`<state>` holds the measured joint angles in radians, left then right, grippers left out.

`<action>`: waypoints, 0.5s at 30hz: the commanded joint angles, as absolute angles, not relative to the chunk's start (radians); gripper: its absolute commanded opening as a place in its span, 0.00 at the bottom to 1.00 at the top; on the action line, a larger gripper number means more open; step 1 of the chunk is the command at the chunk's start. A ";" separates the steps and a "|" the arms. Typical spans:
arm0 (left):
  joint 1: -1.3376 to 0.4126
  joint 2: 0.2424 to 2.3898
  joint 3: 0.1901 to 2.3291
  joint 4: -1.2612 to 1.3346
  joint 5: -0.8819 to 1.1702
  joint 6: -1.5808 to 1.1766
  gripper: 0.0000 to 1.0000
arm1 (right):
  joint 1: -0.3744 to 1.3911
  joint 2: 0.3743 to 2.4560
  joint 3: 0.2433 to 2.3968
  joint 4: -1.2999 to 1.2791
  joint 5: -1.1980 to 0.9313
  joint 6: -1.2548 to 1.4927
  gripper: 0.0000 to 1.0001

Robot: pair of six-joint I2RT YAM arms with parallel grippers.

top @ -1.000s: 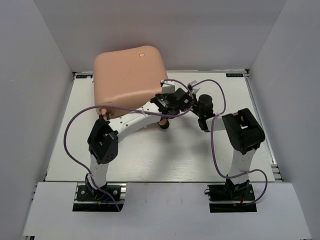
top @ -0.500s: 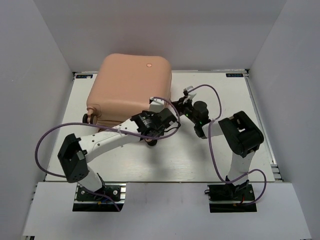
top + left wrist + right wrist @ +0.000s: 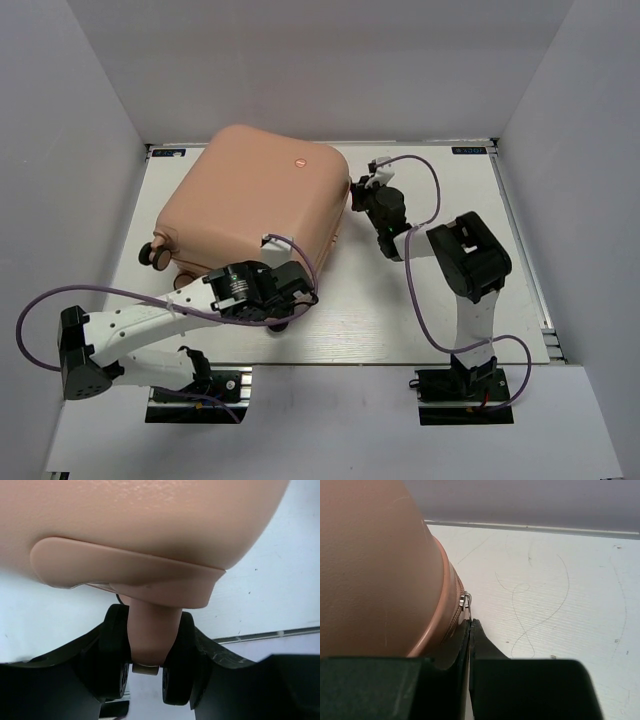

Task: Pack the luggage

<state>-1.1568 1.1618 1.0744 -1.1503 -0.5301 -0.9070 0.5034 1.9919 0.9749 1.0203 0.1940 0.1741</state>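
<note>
The luggage (image 3: 250,205) is a closed pale pink hard-shell suitcase lying flat on the left half of the table. It fills the top of the left wrist view (image 3: 150,520) and the left of the right wrist view (image 3: 375,570). My left gripper (image 3: 288,308) is at its near right corner, shut around a black twin wheel (image 3: 117,652) on its pink stem. My right gripper (image 3: 360,192) is at the suitcase's far right edge. Its jaws (image 3: 470,625) are pressed together on the thin metal zipper pull (image 3: 465,602). No clothes are in view.
Another pair of wheels (image 3: 154,255) sticks out at the suitcase's left corner. White walls enclose the white table (image 3: 440,290) on the left, far and right sides. Purple cables loop from both arms, one low at the left (image 3: 40,300).
The suitcase has swung and slid toward the near left. My left arm has drawn back toward its base with the wheel. My right gripper has barely moved, staying at the far right edge.
</note>
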 commanded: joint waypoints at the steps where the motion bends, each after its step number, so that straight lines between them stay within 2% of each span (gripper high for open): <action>1: -1.117 1.186 1.095 -1.756 -0.610 -1.207 0.00 | 0.396 2.023 1.009 1.103 0.332 0.170 0.00; 3: -1.103 1.207 1.114 -1.781 -0.632 -1.227 0.00 | 0.373 2.051 1.012 1.168 0.220 0.147 0.00; 4: -1.076 1.207 1.106 -1.779 -0.624 -1.224 0.00 | 0.361 2.057 1.035 1.163 -0.024 0.134 0.00; 6: -1.046 1.195 1.085 -1.741 -0.589 -1.195 0.00 | 0.324 2.095 1.096 1.140 -0.240 0.136 0.00; 7: -1.016 1.169 1.078 -1.726 -0.577 -1.178 0.00 | 0.308 2.118 1.145 1.140 -0.542 0.152 0.00; 9: -0.959 1.152 1.046 -1.700 -0.551 -1.181 0.00 | 0.301 2.144 1.218 1.100 -0.706 0.170 0.00; 11: -0.823 1.124 1.037 -1.691 -0.535 -1.186 0.00 | 0.311 2.160 1.235 1.083 -0.784 0.163 0.00; 12: -0.790 1.121 1.034 -1.683 -0.531 -1.174 0.00 | 0.314 2.155 1.224 1.088 -0.781 0.158 0.00; 13: -0.684 1.124 1.038 -1.678 -0.529 -1.157 0.00 | 0.324 2.128 1.192 1.088 -0.743 0.144 0.00; 15: -0.625 1.161 1.054 -1.643 -0.526 -1.081 0.00 | 0.324 2.106 1.149 1.069 -0.692 0.111 0.00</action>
<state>-0.8246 1.1473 1.0767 -1.1553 -0.2558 -0.9211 0.3164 2.1605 1.1820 1.0500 -0.6151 0.1600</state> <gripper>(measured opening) 0.679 0.005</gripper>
